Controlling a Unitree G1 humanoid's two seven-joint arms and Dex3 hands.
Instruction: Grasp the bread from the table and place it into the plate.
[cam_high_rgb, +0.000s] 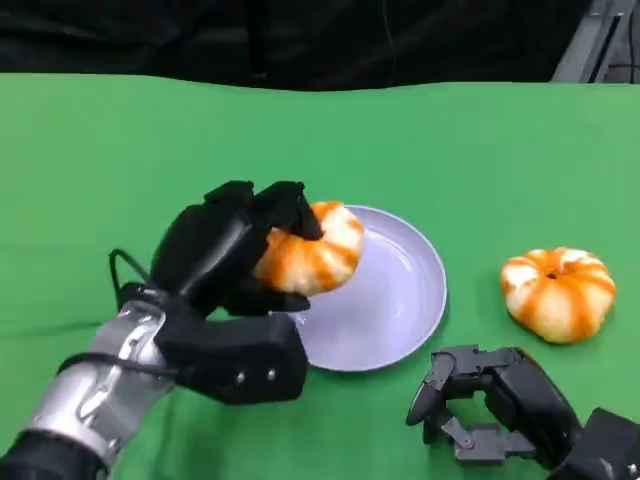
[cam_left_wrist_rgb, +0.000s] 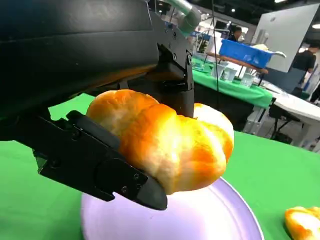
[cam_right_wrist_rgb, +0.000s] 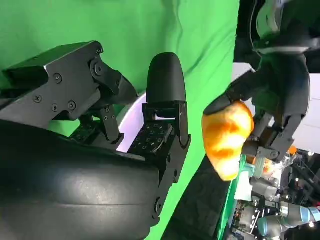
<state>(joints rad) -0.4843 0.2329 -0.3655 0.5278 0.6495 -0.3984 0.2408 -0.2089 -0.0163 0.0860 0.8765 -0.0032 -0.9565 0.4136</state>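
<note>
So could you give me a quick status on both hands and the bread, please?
Left hand grips bread, held over the plate's left rim. Right hand nearly closed, low beside plate. Second bread on the table right of plate. Nothing in the way.

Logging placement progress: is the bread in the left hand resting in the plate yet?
Not yet: the left hand holds the orange-glazed round bread above the lilac round plate, a visible gap beneath it.

No readable text, labels or numbers.
</note>
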